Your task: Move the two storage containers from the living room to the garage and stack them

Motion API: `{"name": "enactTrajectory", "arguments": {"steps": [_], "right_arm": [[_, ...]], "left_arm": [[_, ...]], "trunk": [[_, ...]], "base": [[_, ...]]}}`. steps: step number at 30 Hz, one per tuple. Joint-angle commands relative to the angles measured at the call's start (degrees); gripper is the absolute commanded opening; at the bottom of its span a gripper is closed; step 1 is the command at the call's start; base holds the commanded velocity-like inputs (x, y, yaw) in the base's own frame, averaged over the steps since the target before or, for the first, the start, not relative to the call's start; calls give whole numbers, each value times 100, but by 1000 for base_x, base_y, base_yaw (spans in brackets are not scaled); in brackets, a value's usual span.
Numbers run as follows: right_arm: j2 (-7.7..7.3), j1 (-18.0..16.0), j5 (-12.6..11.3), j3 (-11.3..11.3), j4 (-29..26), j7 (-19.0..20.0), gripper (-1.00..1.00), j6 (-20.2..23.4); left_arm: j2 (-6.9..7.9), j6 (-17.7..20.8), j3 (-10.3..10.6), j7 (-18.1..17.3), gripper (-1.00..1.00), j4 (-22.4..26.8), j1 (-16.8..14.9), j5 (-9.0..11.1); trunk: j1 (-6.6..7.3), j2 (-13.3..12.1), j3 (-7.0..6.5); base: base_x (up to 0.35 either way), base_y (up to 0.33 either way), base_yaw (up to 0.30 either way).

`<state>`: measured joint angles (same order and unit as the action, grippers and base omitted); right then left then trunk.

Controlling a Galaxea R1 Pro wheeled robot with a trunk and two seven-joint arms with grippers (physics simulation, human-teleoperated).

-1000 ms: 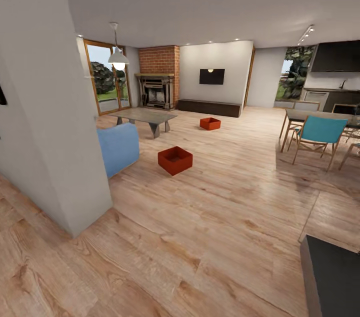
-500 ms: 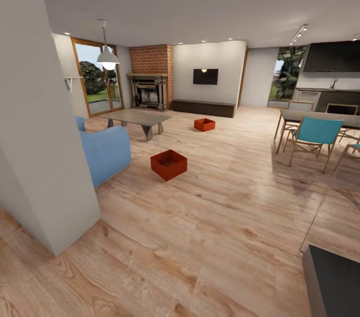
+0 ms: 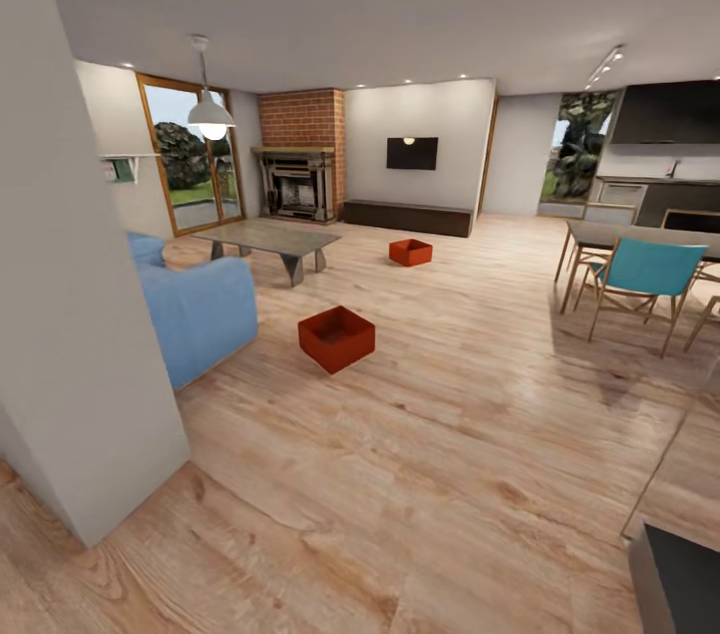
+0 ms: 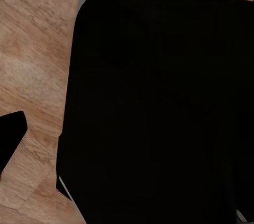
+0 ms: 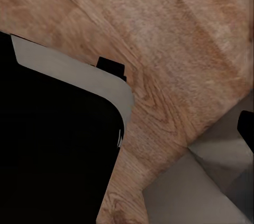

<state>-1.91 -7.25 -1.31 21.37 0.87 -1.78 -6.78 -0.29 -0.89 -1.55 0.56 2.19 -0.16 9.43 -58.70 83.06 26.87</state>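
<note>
Well, the living room's pale wood plank floor (image 3: 450,434) carries both storage containers: the near storage container (image 3: 336,338), a red-orange open-topped plastic bin with tapered walls, sits just beside the blue sofa (image 3: 195,309); the far storage container (image 3: 411,252) rests to the right of the grey low table (image 3: 270,239), in front of the low dark TV bench. Both wrist views give dark, rounded robot bodywork over grainy planks; whether either pincer is released or clenched, I cannot tell
</note>
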Motion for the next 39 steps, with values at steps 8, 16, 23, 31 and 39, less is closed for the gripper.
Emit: {"name": "enactTrajectory", "arguments": {"steps": [8,16,23,31,39], "right_arm": [[-2,-4,-15,32,9,-16,100,-20],[-1,-4,-10,41,9,-16,100,-25],[-2,-4,-10,36,9,-16,100,-22],[-2,-4,-10,42,9,-16,100,-22],[3,-4,-55,28,9,-4,100,-22]], "left_arm": [[-1,-13,-12,6,100,1,-2,32],[0,-15,-12,6,100,1,-2,32],[-4,-16,-12,6,100,1,-2,32],[-6,-17,-12,6,100,1,-2,32],[-6,-15,-12,6,100,1,-2,32]], "trunk": [[-3,2,6],[-3,2,6],[-3,2,6],[-3,2,6],[-3,2,6]], "base": [[331,0,0],[331,0,0],[331,0,0],[331,0,0],[331,0,0]]}}
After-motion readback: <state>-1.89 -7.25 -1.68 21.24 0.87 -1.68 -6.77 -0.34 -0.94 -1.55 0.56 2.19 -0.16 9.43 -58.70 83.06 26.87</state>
